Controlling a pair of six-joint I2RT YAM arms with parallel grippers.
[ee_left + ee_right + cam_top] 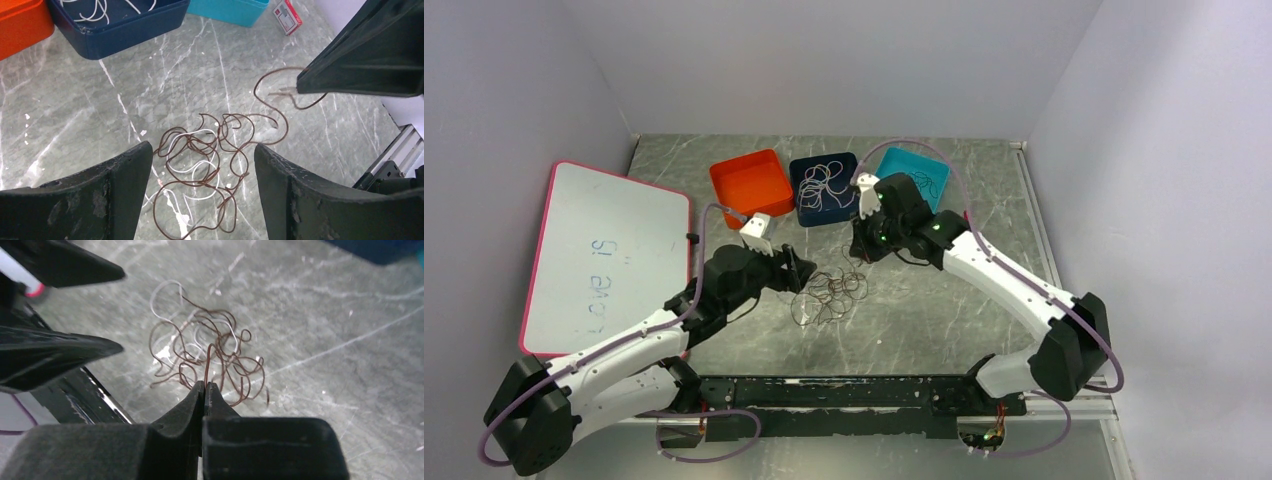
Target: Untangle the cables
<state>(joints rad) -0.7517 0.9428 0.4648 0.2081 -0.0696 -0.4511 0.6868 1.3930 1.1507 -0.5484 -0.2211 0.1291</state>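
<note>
Some cables (pixel 197 167) sat in bins (pixel 829 219); others lay knotted on the desk (pixel 944 320); right fingers (pixel 199 391) pinched a brown strand (pixel 207 360), left fingers (pixel 127 170) gaped empty.

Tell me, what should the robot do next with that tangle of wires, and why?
Probably the right gripper should pull slowly up and away: it is shut on one brownish-red cable that runs into loops tangled with a white cable, while the left gripper hovers open.
</note>
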